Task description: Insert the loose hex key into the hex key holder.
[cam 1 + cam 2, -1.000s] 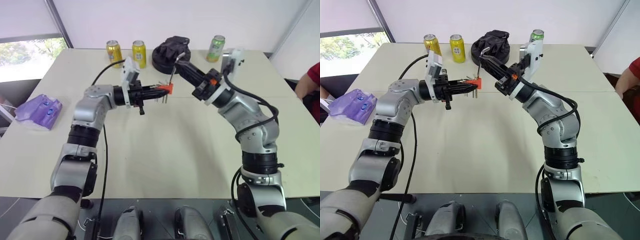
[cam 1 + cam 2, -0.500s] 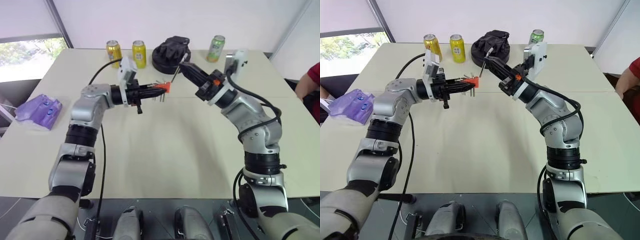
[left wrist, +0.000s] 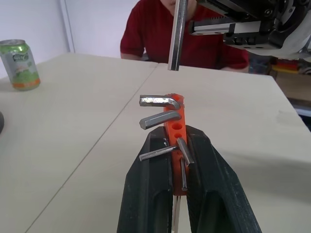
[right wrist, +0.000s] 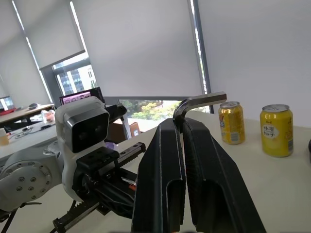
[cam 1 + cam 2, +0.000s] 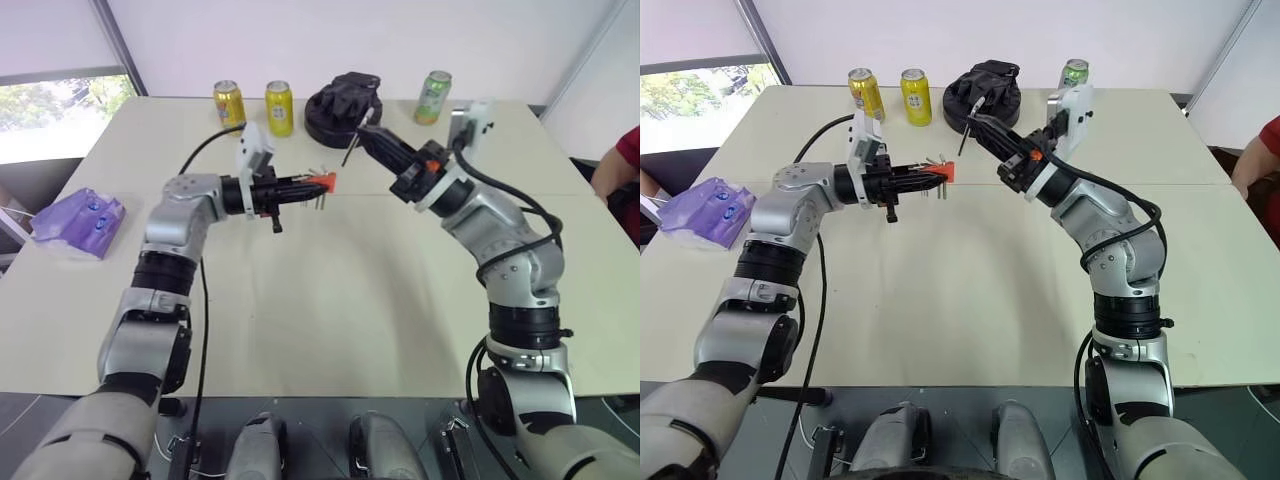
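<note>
- Desk (image 5: 330, 300) surface, pale beige, lies bare nearest the robot, with both arms raised above its middle.
- Left tool (image 5: 300, 184) points level toward the robot's right, its two black fingers (image 3: 146, 189) clamped on the hex key holder (image 5: 322, 181), an orange block held clear above the desk.
- Short metal keys jut from the holder's side, and open round holes show on its face in the left wrist view.
- Right tool (image 5: 372, 137) reaches in from the right, tilted upward, fingers (image 4: 160, 179) pinched shut on the loose hex key (image 5: 351, 146).
- Loose hex key hangs with its long shank downward and its bent end at the fingertips; its lower tip sits above and just beyond the holder, apart from it.
- Purple plastic bag (image 5: 78, 223) rests near the desk's left edge.
- Two yellow cans (image 5: 254, 106), a black bundle (image 5: 342, 105) and a green can (image 5: 434, 97) stand along the far edge.
- Person in a red sleeve (image 5: 627, 160) sits at the far right.
</note>
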Action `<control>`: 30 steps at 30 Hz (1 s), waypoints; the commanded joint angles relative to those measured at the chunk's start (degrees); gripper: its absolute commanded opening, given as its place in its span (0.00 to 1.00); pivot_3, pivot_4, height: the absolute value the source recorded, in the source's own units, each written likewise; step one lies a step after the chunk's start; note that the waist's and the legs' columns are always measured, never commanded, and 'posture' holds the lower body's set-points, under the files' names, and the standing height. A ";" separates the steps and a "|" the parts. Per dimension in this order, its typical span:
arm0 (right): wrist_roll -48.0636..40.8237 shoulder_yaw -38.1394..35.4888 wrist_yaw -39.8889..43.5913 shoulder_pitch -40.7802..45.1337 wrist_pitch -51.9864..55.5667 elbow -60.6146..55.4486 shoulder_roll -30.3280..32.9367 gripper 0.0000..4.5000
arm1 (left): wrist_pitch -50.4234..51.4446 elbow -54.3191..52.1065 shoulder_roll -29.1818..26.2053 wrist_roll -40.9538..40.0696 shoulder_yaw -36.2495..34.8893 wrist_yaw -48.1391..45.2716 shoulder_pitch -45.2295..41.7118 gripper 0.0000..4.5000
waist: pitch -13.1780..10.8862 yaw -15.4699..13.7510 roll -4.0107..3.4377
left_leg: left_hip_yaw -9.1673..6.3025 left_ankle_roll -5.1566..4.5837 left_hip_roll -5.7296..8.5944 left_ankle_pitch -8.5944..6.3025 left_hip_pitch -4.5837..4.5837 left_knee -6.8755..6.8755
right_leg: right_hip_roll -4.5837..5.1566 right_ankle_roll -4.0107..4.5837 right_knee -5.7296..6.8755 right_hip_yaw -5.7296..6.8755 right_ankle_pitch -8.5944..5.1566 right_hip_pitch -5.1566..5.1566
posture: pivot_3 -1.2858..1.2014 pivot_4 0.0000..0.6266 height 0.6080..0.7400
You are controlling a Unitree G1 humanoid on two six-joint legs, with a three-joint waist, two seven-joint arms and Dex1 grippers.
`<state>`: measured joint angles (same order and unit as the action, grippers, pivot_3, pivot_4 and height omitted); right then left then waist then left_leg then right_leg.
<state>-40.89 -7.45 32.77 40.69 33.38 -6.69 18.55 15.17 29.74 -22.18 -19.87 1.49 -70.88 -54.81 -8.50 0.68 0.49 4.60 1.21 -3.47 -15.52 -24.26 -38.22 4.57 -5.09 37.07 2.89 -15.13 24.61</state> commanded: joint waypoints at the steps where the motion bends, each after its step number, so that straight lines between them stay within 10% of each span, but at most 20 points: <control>1: -1.18 -0.55 -0.29 0.48 -0.11 -3.03 -0.48 0.01 | -1.30 -0.75 0.40 -0.27 -0.39 -0.24 -2.23 0.00 | 0.00 0.00 0.00 | 0.00 0.00 0.00 0.00 0.00 0.00 | 0.00 0.00 0.00 0.00 0.00 0.00 | 0.52 0.24 1.00; 30: 3.21 3.86 8.42 2.73 -0.52 4.95 2.41 0.01 | 0.91 -5.44 1.15 -1.12 -0.34 -0.61 -2.15 0.00 | 0.00 0.07 0.00 | 0.00 0.00 0.00 0.00 0.01 -0.01 | 0.00 0.00 0.00 0.00 0.00 0.00 | 0.52 0.24 1.00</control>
<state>-38.30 -4.80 40.14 42.37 32.77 -2.70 21.29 17.17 28.76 -21.22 -19.47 1.83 -71.41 -55.82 -8.50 0.75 0.49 4.60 1.21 -3.47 -15.52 -24.25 -38.23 4.57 -5.09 37.08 2.89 -15.14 24.61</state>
